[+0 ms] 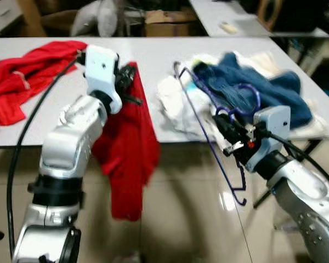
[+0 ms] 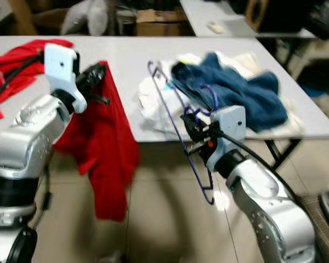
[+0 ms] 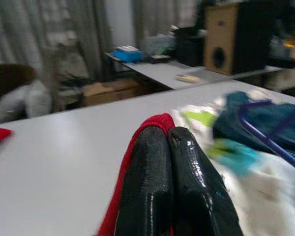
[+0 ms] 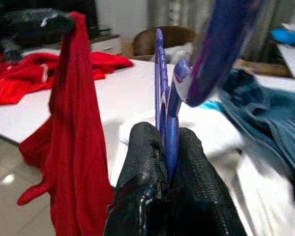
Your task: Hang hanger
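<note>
A purple wire hanger [image 1: 205, 129] is held tilted off the front edge of the white table [image 1: 148, 60], its hook [image 1: 251, 93] over the clothes pile. My right gripper [image 1: 226, 125] is shut on the hanger near its neck; in the right wrist view the hanger [image 4: 166, 105] sits clamped between the black fingers [image 4: 145, 169]. A red garment [image 1: 129, 153] hangs down in front of the table. My left gripper [image 1: 127, 76] is shut on its top edge, and the red cloth [image 3: 150, 125] pokes out past the closed fingertips [image 3: 160, 147].
A pile with a blue garment [image 1: 252, 87] and white clothes [image 1: 175, 104] lies on the table's right part. Another red garment [image 1: 22, 76] lies at the left. Further tables [image 1: 225, 16], a cardboard box [image 1: 167, 22] and bags stand behind. Tiled floor [image 1: 181, 219] lies below.
</note>
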`<state>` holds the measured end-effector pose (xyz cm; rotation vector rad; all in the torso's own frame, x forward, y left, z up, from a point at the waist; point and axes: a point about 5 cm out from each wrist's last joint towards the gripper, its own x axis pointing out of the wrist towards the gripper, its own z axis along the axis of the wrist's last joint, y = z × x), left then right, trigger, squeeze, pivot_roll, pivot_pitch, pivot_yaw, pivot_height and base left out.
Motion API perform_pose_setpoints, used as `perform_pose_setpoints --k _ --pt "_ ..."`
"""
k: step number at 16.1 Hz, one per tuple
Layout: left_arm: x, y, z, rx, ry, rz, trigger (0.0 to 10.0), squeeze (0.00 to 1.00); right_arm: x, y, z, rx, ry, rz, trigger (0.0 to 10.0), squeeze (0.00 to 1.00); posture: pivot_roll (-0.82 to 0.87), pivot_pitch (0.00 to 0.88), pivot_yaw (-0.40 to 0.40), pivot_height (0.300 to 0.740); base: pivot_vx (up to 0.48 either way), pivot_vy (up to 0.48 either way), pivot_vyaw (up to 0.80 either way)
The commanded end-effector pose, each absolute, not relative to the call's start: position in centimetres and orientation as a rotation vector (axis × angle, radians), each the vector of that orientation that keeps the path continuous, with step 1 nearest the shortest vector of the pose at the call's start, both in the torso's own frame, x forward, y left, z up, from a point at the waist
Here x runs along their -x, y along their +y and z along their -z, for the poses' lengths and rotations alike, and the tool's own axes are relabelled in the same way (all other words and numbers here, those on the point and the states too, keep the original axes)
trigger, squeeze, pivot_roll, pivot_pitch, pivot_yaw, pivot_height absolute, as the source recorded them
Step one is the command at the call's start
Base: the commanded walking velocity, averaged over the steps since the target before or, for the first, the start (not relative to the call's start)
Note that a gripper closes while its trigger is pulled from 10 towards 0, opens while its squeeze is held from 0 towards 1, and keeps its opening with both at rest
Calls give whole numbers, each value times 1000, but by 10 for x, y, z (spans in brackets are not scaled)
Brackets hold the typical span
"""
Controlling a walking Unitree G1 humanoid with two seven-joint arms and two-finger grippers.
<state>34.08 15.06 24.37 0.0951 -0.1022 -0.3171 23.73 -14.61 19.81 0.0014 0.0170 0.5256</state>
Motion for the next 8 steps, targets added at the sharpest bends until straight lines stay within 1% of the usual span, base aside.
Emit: perform_pose_setpoints --k 1,6,8 --pt "-344 157 -253 -103 -137 289 10000 0 -235 -143 -204 12 2 -565 10000 0 -5 17 0 740 307 0 0" --pt "-355 167 -266 -125 -178 237 10000 0 -230 -143 -209 25 -6 -657 10000 0 -3 0 -13 740 309 0 0" --pt "-363 172 -275 -132 -199 218 10000 0 -229 -142 -212 82 -20 -686 10000 0 -2 0 -10 740 307 0 0"
